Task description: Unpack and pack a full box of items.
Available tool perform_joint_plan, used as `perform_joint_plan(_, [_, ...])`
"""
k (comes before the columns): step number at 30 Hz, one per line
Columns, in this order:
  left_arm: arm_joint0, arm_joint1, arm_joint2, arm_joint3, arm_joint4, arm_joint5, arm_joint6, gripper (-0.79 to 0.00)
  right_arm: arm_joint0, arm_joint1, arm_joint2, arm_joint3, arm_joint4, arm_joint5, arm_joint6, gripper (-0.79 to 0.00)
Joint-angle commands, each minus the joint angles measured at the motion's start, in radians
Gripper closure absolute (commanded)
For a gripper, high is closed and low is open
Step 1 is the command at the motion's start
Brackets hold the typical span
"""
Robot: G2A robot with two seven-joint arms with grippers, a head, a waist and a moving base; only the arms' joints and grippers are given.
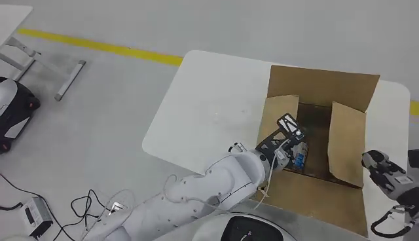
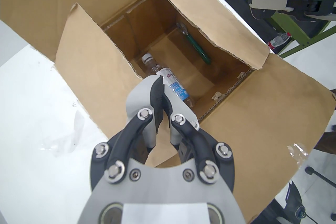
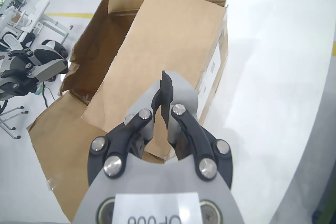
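Observation:
An open cardboard box (image 1: 350,205) stands on the right part of the white table (image 1: 209,110). On its bottom lie a clear water bottle (image 2: 181,93) with a blue and white label and a green-handled tool (image 2: 199,49). My left gripper (image 2: 159,79) hangs shut above the box's near corner, just over the bottle (image 1: 299,156), with nothing seen between its fingers. My right gripper (image 3: 164,79) is shut and empty, outside the box by its upright side flap (image 3: 168,51). In the top view the left gripper (image 1: 288,129) is over the box and the right gripper (image 1: 383,166) at its right side.
The box's four flaps stand open; the far flap (image 1: 324,84) rises tallest. A scrap of clear tape (image 2: 61,139) lies on the table beside the box. A green metal rack (image 2: 304,33) stands past the table, with a small bottle (image 2: 279,40) at its foot.

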Motion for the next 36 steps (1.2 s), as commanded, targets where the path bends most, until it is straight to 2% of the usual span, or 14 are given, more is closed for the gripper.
perform_joint_plan(1, [-0.007, -0.007, 0.018, 0.031, 0.012, 0.006, -0.006, 0.0, 0.017, 0.002, -0.031, 0.01, -0.054, 0.0, 0.018, 0.0])
perform_joint_plan(9, [-0.017, -0.025, 0.024, 0.07, 0.039, 0.022, -0.027, 0.0, 0.082, 0.006, -0.128, 0.047, -0.126, 0.008, 0.08, 0.0])
perform_joint_plan(14, [-0.017, -0.033, 0.016, 0.082, 0.041, 0.029, -0.057, 0.0, 0.102, 0.007, -0.134, 0.047, -0.118, 0.026, 0.068, 0.0])
perform_joint_plan(25, [-0.016, -0.053, 0.012, 0.086, 0.043, 0.03, -0.087, 0.0, 0.024, 0.015, 0.057, -0.069, 0.027, 0.051, -0.039, 0.0])
perform_joint_plan(26, [-0.016, -0.054, 0.01, 0.079, 0.051, 0.031, -0.084, -0.022, 0.013, 0.015, 0.074, -0.077, 0.043, 0.049, -0.053, 0.0])
perform_joint_plan(27, [-0.014, -0.054, 0.007, 0.068, 0.059, 0.031, -0.082, -0.163, 0.003, 0.015, 0.091, -0.083, 0.055, 0.047, -0.067, 0.0])
perform_joint_plan(28, [-0.01, -0.055, 0.001, 0.053, 0.06, 0.032, -0.078, -0.369, -0.007, 0.015, 0.108, -0.088, 0.063, 0.045, -0.084, 0.0])
perform_joint_plan(29, [-0.004, -0.054, -0.007, 0.038, 0.062, 0.031, -0.077, -0.785, -0.018, 0.015, 0.12, -0.093, 0.073, 0.038, -0.095, 0.0])
perform_joint_plan(36, [0.042, -0.043, -0.075, -0.092, 0.105, -0.013, -0.08, -0.785, -0.063, 0.016, 0.164, -0.096, 0.109, 0.014, -0.135, 0.0])
